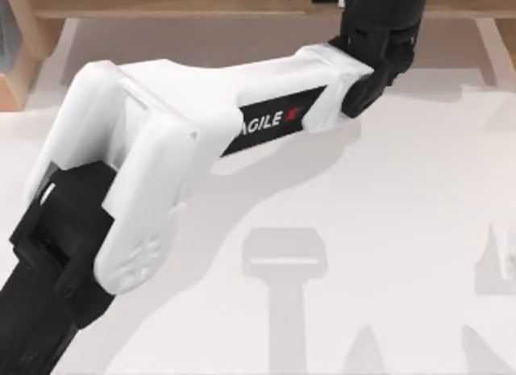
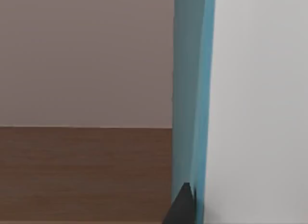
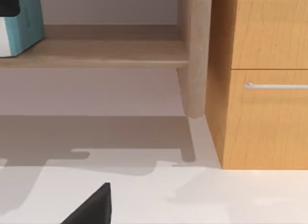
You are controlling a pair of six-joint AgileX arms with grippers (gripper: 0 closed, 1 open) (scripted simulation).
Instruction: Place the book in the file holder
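**Left arm carrying the book toward the back of the worktop**

The left arm (image 1: 161, 141) is stretching diagonally across the worktop (image 1: 387, 214), from the near left corner up to the far edge, where its gripper (image 1: 379, 36) is hanging over the long wooden shelf board (image 1: 201, 2). In the left wrist view the book (image 2: 192, 98) is standing upright, very close to the lens, with a dark fingertip (image 2: 182, 207) lying against its teal cover, so the pincer appears to be clamped on the book. In the right wrist view the book (image 3: 21, 26) is showing as a teal and white corner over the shelf board (image 3: 96, 53), with a dark gripper part on it.

A corner of the file holder (image 1: 20, 60) is showing at the far left edge, well apart from the gripper.

The carrying step seems to be in hand. The next move probably calls for swinging the book left along the far edge, keeping it upright over the holder's opening.

The right gripper (image 3: 91, 207) is idling low over the worktop; I cannot tell how its fingers are standing.
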